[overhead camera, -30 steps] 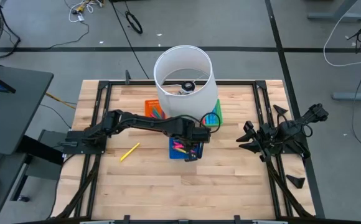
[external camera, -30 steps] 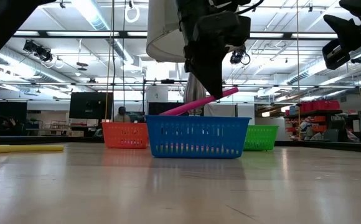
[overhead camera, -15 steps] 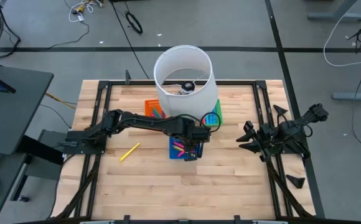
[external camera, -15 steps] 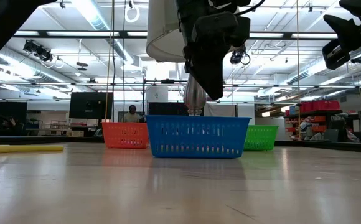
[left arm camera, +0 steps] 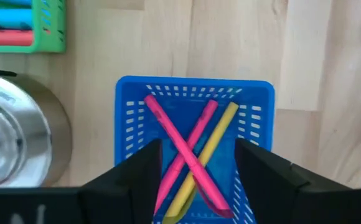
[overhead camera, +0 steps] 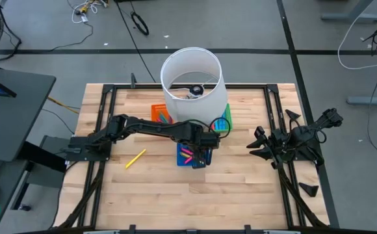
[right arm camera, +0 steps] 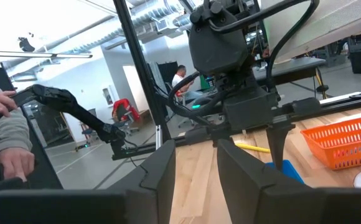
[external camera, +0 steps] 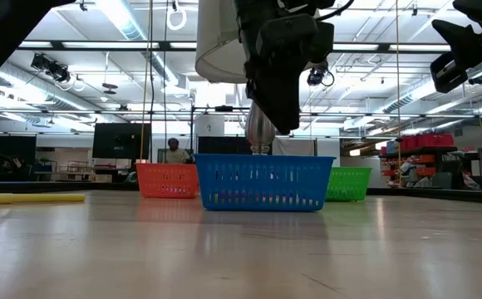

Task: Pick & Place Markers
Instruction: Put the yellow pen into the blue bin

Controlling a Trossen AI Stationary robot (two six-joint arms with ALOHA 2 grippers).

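My left gripper hangs open, pointing down over the blue tray, and touches nothing. Three markers lie in the tray: two pink ones crossed over each other, and a yellow one alongside. Another yellow marker lies flat on the table to the left. In the low view the left gripper stands above the tray's rim. My right gripper waits open at the table's right side.
An orange tray and a green tray with markers stand behind the blue one, beside a tall white cylinder on a silver base. Black frame rails run along the table's edges. Bare wood lies toward the near edge.
My left gripper has let go of a pink marker that it held tilted over the blue tray. The marker has dropped into the tray and now lies across the other pink one. The gripper has stayed where it was.
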